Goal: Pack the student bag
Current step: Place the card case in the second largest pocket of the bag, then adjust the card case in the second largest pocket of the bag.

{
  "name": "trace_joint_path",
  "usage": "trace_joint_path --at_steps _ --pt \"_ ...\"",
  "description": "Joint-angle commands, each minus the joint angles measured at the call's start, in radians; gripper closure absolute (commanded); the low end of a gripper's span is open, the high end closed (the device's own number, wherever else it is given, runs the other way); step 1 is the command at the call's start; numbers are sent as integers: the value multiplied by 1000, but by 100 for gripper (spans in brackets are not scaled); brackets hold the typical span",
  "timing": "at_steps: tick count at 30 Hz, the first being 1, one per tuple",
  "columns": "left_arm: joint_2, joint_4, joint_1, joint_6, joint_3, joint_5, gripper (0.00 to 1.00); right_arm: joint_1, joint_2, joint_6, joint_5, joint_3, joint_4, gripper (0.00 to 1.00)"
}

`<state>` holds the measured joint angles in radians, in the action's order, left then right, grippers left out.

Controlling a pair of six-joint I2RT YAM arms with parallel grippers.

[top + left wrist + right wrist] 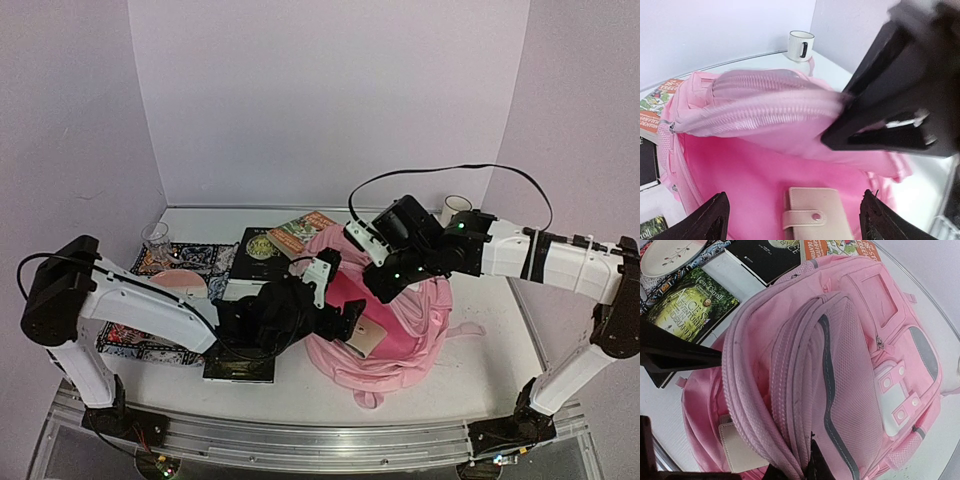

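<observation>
student bag [400, 335]: pink, lying on the worktop [300, 395] right of centre, nearer the front edge, main pocket gaping.
contents: cream wallet [812, 212], flat on the lining.
step, as judged: release the wallet and lift clear without snagging the zip, with the mouth held wide.
left hand [794, 212]: fingers spread either side of the wallet, gripping nothing.
right hand [794, 467]: pressed together, pinching the bag's upper flap.

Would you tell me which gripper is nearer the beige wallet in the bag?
Left. The left gripper, open, hangs just over the wallet; the right gripper pinches the raised flap of the student bag beside it.
</observation>
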<state>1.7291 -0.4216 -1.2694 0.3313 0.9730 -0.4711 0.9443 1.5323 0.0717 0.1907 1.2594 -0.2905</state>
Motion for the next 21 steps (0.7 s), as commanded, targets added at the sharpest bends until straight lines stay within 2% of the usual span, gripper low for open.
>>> trace_joint_path --at_steps 1,5,7,15,21 --pt "-88 187 -6 150 -6 69 8 9 -2 30 -18 24 88 100" --pt "-66 394 -7 271 67 83 11 8 7 33 -10 11 86 100" --pt "-59 444 -7 330 86 129 17 8 13 37 -17 11 86 100" --pt "-17 455 -8 393 174 380 39 9 30 45 -17 9 86 100" --pt "83 473 -9 396 246 480 44 8 33 46 -18 10 86 100"
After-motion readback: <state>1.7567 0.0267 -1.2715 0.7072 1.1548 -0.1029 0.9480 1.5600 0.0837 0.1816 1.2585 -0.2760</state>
